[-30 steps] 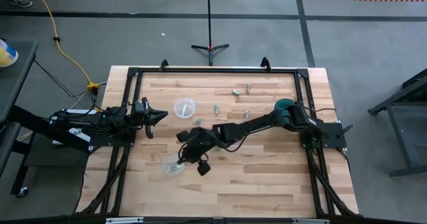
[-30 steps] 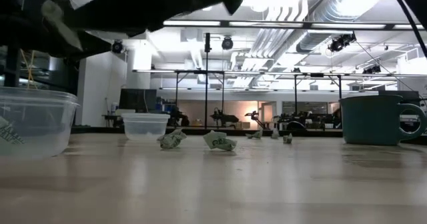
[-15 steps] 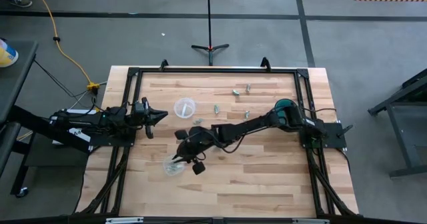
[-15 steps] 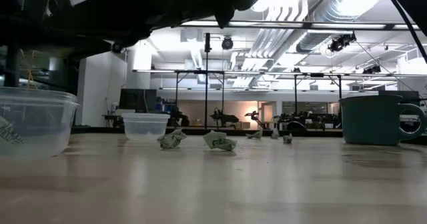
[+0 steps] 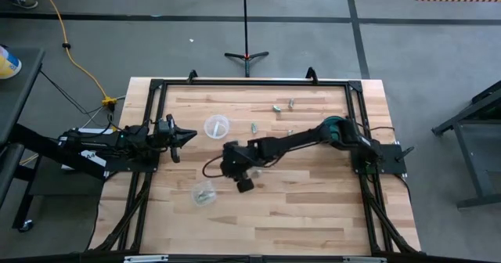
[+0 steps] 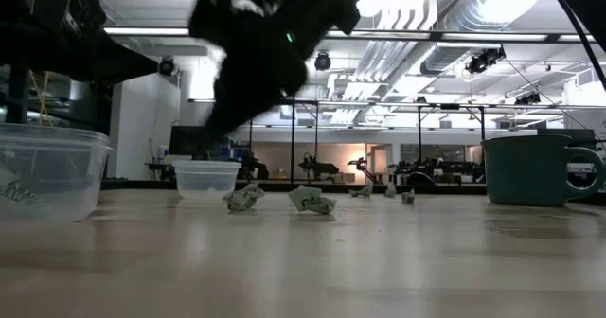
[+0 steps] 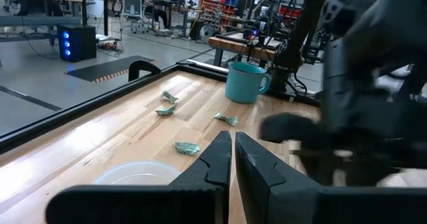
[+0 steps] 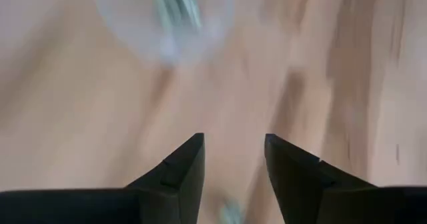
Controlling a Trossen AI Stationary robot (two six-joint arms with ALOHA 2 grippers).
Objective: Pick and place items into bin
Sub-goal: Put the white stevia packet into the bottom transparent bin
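right tool (image 8: 233, 161) apart, empty | left tool (image 7: 232, 159) closed | teal mug (image 7: 245, 81) clearer in left wrist view

Right arm (image 5: 290, 144) outstretched mid-table, jaws apart; left arm (image 5: 117, 142) at edge, jaws together.

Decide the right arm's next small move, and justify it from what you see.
Probably swing toward the nearest loose piece: the right gripper is open and empty, the near cup already holds pieces, and others lie loose on the table.
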